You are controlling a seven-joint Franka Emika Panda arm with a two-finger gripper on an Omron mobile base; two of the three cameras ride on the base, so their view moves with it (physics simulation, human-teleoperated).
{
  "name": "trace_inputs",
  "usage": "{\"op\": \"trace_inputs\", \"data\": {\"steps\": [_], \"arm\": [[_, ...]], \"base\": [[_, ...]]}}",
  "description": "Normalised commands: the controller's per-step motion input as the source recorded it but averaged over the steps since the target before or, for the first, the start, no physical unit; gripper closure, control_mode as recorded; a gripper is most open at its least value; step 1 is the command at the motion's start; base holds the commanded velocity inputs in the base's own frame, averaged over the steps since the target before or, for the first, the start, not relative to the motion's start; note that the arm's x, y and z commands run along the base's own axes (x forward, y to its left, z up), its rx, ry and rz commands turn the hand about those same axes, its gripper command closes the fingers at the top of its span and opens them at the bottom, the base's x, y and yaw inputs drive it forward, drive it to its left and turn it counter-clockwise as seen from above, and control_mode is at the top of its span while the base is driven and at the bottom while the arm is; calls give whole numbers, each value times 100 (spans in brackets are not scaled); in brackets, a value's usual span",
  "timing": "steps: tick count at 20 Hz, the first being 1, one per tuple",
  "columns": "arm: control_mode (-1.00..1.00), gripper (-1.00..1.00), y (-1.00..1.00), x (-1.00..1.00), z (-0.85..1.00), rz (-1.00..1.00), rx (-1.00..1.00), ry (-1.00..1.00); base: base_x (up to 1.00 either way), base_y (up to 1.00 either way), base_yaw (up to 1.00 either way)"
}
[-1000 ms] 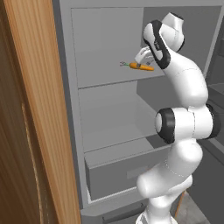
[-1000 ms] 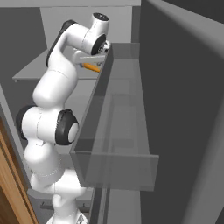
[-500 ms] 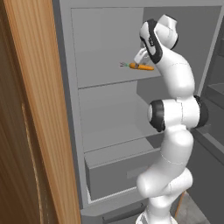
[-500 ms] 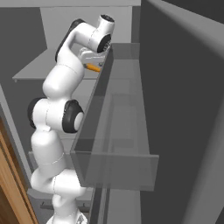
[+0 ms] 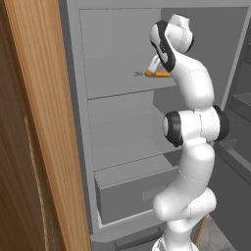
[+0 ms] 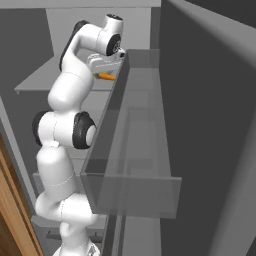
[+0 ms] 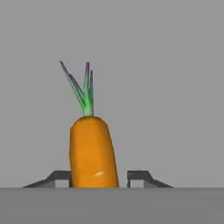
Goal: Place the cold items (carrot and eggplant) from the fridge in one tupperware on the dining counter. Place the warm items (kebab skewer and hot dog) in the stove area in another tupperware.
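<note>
A: Where to find the carrot (image 5: 158, 74) now?

B: On the upper shelf (image 5: 122, 88) of the open fridge (image 5: 73, 98), lying flat, green top pointing away from the hand, thick end between the two fingertips.

A: And the end effector (image 7: 99, 177): spread, or pinching already?

B: Placed around the thick end, one fingertip on each side. In the hand view, left one at the orange skin, right fingertip (image 7: 138, 176) just beside with a thin gap. Cannot tell whether really gripping or only very near.

A: Why taken at this end?

B: Probably because nearest to the hand and widest, so better surface for the pads. Also keeps the thin leaves free.

A: Pose of the arm (image 5: 193, 127)?

B: Rising nearly straight up from the base, then bending at the top, wrist turned into the fridge at the height of this shelf. Hand looking along the carrot, almost level with the shelf. In the right base view, close beside the clear door bin (image 6: 130, 165).

A: Step in hand?

B: Seems to be the grasp of the first cold item. Lifting and carrying to the table not yet done.
</note>
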Motion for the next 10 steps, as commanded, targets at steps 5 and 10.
{"op": "trace_inputs", "data": {"steps": [5, 10], "arm": [[-100, 100, 1, 0, -44, 7, -4, 0], [-100, 100, 4, -4, -28, 0, 0, 0]], "base": [[0, 0, 0], [0, 0, 0]]}}
